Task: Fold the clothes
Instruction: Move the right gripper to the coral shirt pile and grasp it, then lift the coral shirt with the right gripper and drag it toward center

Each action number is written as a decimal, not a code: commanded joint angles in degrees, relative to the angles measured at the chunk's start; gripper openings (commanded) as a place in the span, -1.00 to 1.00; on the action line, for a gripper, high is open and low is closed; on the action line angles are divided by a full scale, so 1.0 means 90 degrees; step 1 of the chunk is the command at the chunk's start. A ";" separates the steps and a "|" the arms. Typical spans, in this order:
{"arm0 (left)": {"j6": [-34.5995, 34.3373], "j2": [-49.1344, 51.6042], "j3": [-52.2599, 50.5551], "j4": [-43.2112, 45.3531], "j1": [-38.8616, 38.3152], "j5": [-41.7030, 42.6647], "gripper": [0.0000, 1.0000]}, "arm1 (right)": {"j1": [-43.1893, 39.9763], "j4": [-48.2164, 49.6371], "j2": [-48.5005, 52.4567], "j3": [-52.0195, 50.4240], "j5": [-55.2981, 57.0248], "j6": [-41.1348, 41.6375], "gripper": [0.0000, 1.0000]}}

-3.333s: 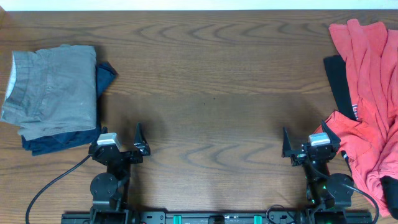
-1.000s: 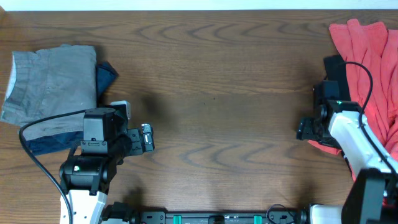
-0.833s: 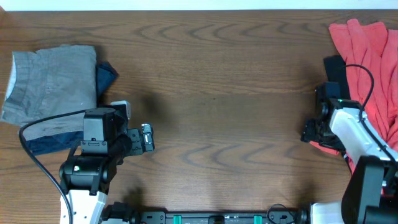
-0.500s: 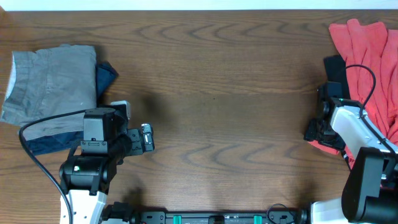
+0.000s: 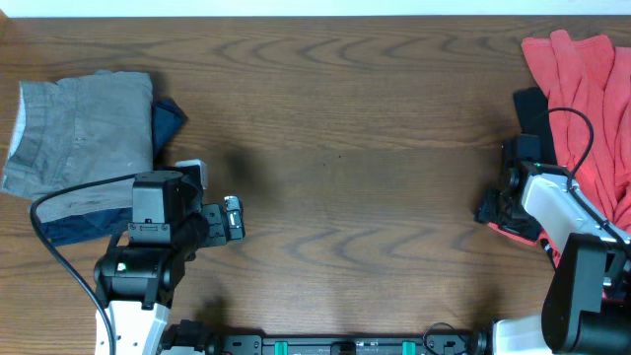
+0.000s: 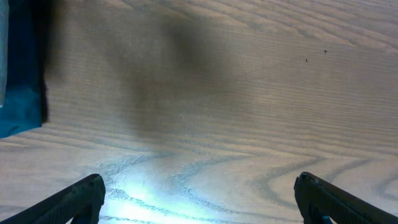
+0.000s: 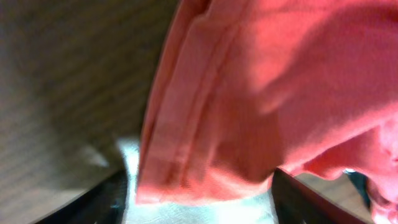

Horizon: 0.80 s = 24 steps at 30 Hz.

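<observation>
A coral-red T-shirt (image 5: 590,99) lies crumpled at the right edge of the table, over a black garment (image 5: 533,113). My right gripper (image 5: 495,209) is open at the shirt's lower left corner; in the right wrist view the red hem (image 7: 205,155) lies between the two spread fingers (image 7: 199,202), not clamped. My left gripper (image 5: 229,219) is open and empty over bare wood at the lower left; the left wrist view shows its fingertips (image 6: 199,199) wide apart above the table.
A folded grey garment (image 5: 84,133) lies on a folded dark blue one (image 5: 163,123) at the left edge; the blue cloth's edge also shows in the left wrist view (image 6: 18,93). The brown wooden table (image 5: 345,148) spans the view.
Both arms have moved from their rest poses. Over the last second the right gripper has shifted slightly right and then back left at the red shirt's corner. The left arm has stayed still.
</observation>
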 commanded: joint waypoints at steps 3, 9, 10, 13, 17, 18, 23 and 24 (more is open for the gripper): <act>-0.0058 0.0000 0.0129 -0.0019 0.0027 0.0063 0.96 | -0.0041 0.0134 0.0109 -0.0245 0.0051 0.0085 -0.76; -0.0058 0.0000 0.0129 -0.0019 0.0027 0.0063 0.96 | -0.0044 -0.0345 -0.0029 0.0474 -0.0182 0.0219 -0.98; -0.0058 0.0000 0.0129 -0.0019 0.0027 0.0063 0.96 | -0.0046 -0.0614 -0.0104 0.0848 -0.0129 0.0180 -0.98; -0.0058 0.0000 0.0129 -0.0022 0.0027 0.0066 0.96 | -0.0046 -0.1304 -0.0321 0.2074 -0.0126 -0.0163 -0.98; -0.0058 0.0000 0.0129 -0.0022 0.0027 0.0063 0.96 | 0.0017 -0.2081 -0.0542 0.4005 -0.0695 -0.0588 -0.98; -0.0058 0.0000 0.0129 -0.0022 0.0027 0.0066 0.96 | 0.0058 -0.2261 -0.0576 0.4476 -0.1030 -0.0753 -0.98; -0.0058 0.0000 0.0129 -0.0022 0.0027 0.0063 0.96 | 0.0614 -0.3121 -0.0612 0.6040 -0.2538 -0.1370 -0.98; -0.0058 0.0000 0.0129 -0.0022 0.0027 0.0066 0.96 | 0.0753 -0.3177 -0.0612 0.6108 -0.2759 -0.1464 -0.98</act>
